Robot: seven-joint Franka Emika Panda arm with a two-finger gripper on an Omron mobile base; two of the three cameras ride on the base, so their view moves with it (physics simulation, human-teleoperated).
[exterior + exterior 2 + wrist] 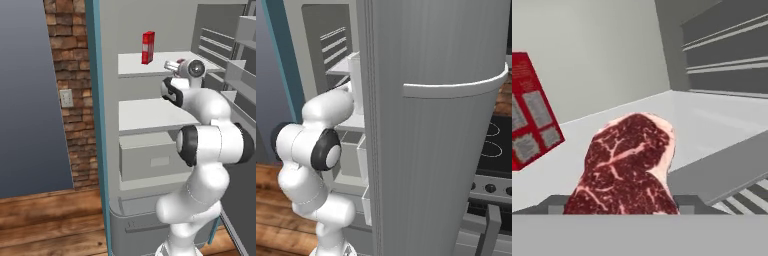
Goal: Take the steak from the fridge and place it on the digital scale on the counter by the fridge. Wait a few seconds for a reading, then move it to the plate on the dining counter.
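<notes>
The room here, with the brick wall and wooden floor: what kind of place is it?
A kitchen, most likely. An open fridge with white shelves holds a red carton and a raw steak, and a stove with burner rings and knobs stands beside it.

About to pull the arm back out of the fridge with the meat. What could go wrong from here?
1. In the hand view the steak fills the space right at the end effector, but the fingertips are hidden, so the hold may be shallow and it could slip.
2. The red carton stands upright on the same shelf beside the end effector; a sideways swing could topple it.
3. The door bins sit close on the arm's right and could be clipped.
</notes>
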